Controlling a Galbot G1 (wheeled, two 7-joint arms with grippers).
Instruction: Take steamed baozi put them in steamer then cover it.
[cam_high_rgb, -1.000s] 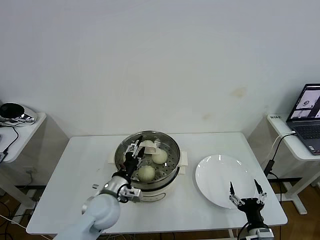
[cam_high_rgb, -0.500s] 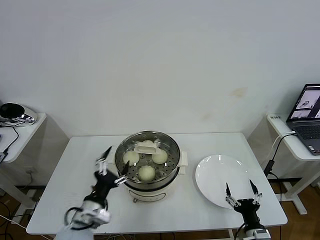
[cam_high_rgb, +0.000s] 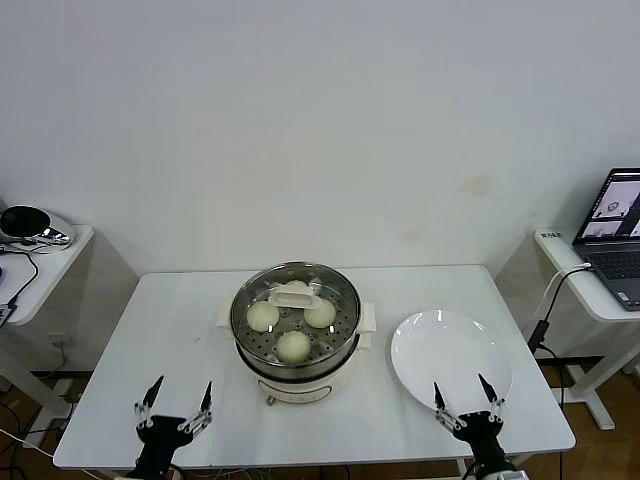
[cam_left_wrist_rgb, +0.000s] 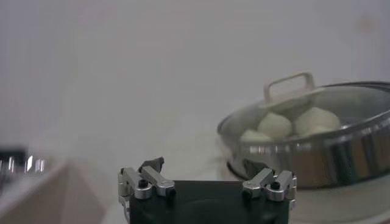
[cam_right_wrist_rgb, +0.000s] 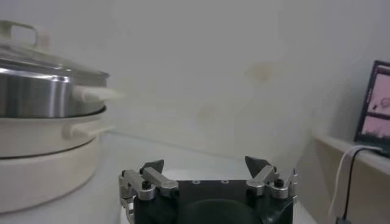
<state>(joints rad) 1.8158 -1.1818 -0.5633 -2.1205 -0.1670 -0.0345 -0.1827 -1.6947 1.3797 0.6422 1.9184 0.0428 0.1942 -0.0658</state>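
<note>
The steamer (cam_high_rgb: 296, 335) sits in the middle of the white table (cam_high_rgb: 180, 330), its shiny steel pot resting on a cream base with side handles. Inside it, on the perforated tray, lie the steamed baozi (cam_high_rgb: 293, 346): three show plainly through the glass, and a fourth seems tucked under the handle at the back, though I can't be sure. The cover (cam_high_rgb: 296, 296) is on the pot, its cream bar handle standing toward the far side. To the right of the steamer, well apart from it, a white plate (cam_high_rgb: 450, 358) lies bare.

Both arms hang low at the near edge of the table. The left gripper (cam_high_rgb: 176, 404) hovers over the near left corner, fingers spread apart and holding nothing. The right gripper (cam_high_rgb: 466, 399) is at the near rim of the plate, fingers also spread and empty.

A plain white wall runs behind. A laptop (cam_high_rgb: 617, 235) stands open on a side desk at the right, and a dark object (cam_high_rgb: 30, 225) rests on a small table at the left.
</note>
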